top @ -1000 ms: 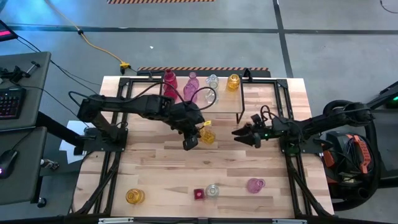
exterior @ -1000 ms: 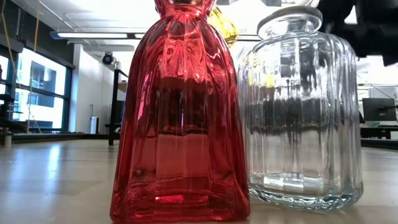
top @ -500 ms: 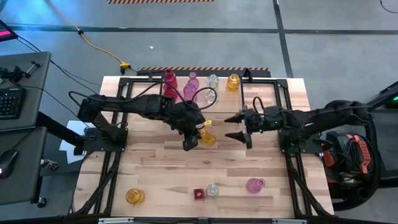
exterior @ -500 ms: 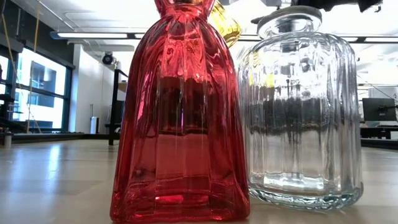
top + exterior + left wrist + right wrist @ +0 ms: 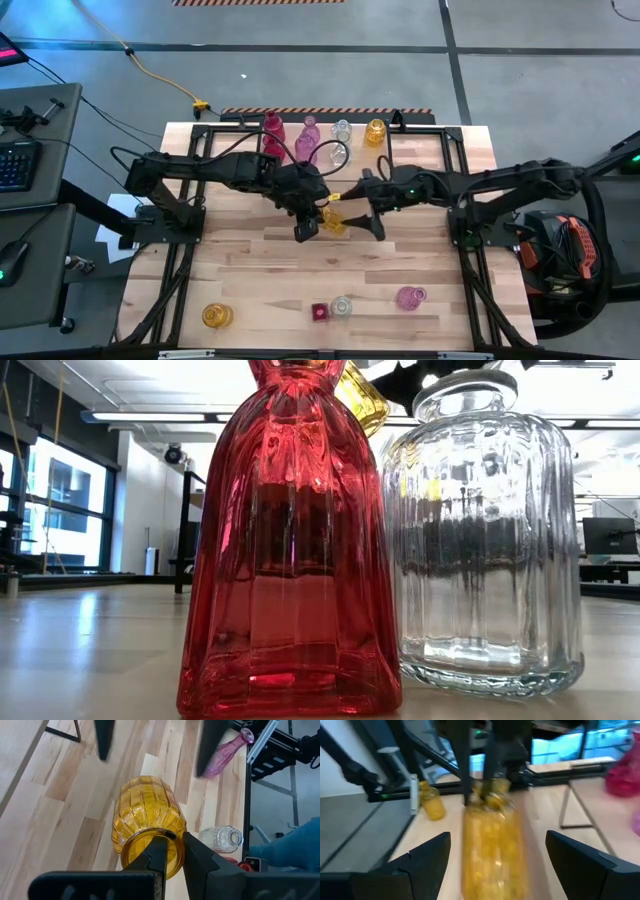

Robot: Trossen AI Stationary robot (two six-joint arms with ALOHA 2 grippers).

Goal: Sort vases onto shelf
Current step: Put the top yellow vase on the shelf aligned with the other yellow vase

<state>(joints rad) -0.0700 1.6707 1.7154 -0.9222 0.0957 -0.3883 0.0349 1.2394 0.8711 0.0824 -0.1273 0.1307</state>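
A yellow ribbed glass vase (image 5: 145,815) hangs in the air over the table's middle, with my left gripper (image 5: 307,226) shut on it. My right gripper (image 5: 365,207) comes level from the table's right and is open. Its two fingers (image 5: 103,742) stand on either side of the vase's base end, with gaps showing in the right wrist view (image 5: 492,845). The shelf (image 5: 420,150) stands at the far side. It bears a red (image 5: 272,128), a pink (image 5: 308,136), a clear (image 5: 341,130) and a yellow vase (image 5: 375,130). My left gripper holds the yellow vase by its mouth rim (image 5: 172,837), one finger (image 5: 156,857) inside the opening and the other outside. The fingers slant downward from the table's left side. The vase is lifted clear and tilted, its base pointing away toward my right gripper.
Near the front edge stand a yellow vase (image 5: 216,316), a small red one (image 5: 320,312), a clear one (image 5: 342,306) and a pink one (image 5: 410,297). The red (image 5: 290,540) and clear (image 5: 485,530) ones fill the low view. The shelf's black legs (image 5: 385,185) stand just beyond the grippers.
My right gripper has risen and gone toward the table's left, up to the held yellow vase. It has rolled about its own axis, so its open fingers now flank the vase. The left gripper and the vase have kept still.
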